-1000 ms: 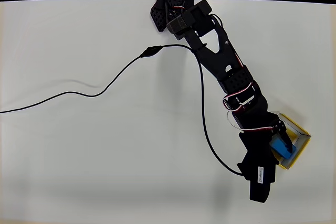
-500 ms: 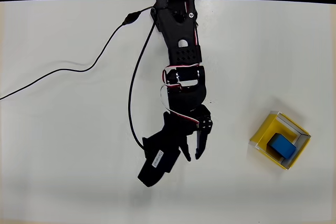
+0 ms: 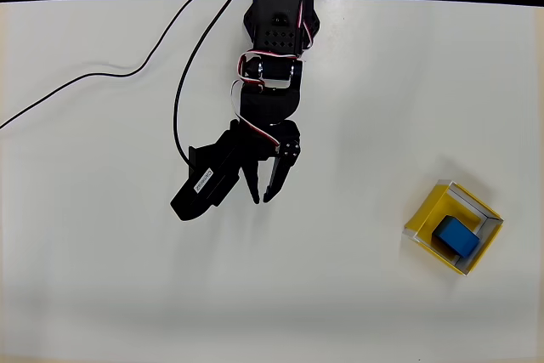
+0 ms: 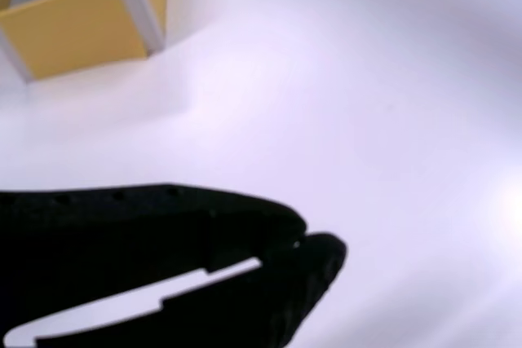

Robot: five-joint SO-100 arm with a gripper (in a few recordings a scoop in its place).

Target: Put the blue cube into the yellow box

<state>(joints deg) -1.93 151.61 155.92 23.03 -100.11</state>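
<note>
Arm folded near the frame's upper centre, cube boxed.
The gripper [image 3: 261, 195] points more sideways than down, tips pressed together (holding nothing); the blue cube [image 3: 456, 236] sits inside the yellow box [image 3: 420, 218], lower right.

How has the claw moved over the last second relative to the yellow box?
Yes. In the overhead view the claw has left the yellow box, where the blue cube lies, retreating leftward and up toward the arm's base.
</note>
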